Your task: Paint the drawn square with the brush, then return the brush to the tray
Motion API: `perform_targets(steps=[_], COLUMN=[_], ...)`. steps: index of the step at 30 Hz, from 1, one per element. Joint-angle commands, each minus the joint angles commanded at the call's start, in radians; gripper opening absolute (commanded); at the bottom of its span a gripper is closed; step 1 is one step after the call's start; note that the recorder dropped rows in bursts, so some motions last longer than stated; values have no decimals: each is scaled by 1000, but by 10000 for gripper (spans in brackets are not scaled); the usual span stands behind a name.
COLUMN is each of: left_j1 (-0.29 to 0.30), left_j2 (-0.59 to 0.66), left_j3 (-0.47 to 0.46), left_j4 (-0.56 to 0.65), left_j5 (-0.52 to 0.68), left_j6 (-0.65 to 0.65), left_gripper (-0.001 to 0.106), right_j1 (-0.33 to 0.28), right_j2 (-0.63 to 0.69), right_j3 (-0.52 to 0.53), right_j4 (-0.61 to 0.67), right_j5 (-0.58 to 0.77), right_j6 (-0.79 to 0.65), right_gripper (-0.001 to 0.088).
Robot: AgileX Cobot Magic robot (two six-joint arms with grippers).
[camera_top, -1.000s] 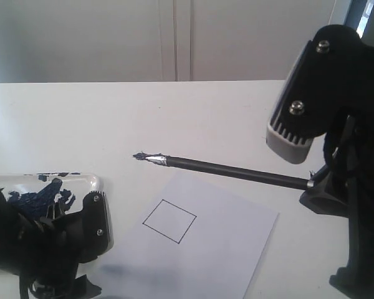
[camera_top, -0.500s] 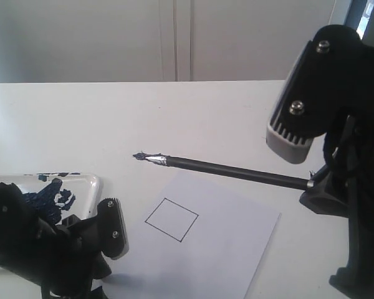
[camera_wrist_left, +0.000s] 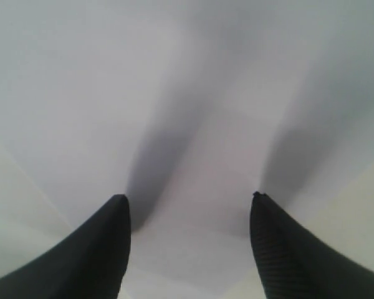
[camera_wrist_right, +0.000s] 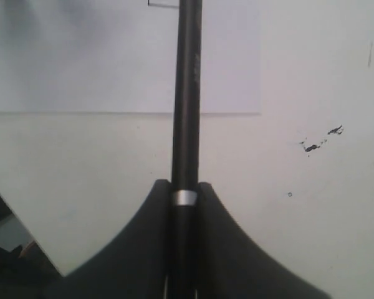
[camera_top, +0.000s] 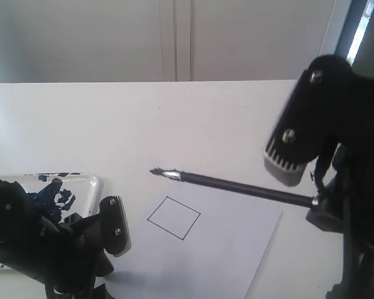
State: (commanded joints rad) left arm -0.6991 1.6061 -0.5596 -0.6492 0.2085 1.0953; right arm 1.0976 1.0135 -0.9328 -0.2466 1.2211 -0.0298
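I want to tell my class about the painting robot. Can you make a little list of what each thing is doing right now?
brush: held nearly level above the table, tip not on the drawn square
right gripper: shut on the brush
left gripper: open, holding nothing
drawn square: thin black outline only, no paint inside
paper: white sheet lying flat on the table
tray: white, smeared with dark blue paint, partly hidden behind the left arm
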Motion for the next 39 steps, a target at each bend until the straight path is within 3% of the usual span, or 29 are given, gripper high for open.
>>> perform_targets(steps=[10, 15, 29, 39], left_j1=[0, 0, 0, 0], left_j2=[0, 0, 0, 0], left_j3=[0, 0, 0, 0], left_j4=[0, 0, 0, 164], left_j5=[10, 22, 20, 22], left_j6=[0, 0, 0, 0], left_gripper=[618, 618, 618, 618], right_j1=[0, 0, 0, 0], right_j2=[102, 131, 135, 135], right_j3=[97, 99, 97, 97], right_j4=[8, 5, -85, -121], right_j5=[-95, -171, -184, -197], right_j6=[-9, -21, -12, -18], right_gripper=[0, 0, 0, 0])
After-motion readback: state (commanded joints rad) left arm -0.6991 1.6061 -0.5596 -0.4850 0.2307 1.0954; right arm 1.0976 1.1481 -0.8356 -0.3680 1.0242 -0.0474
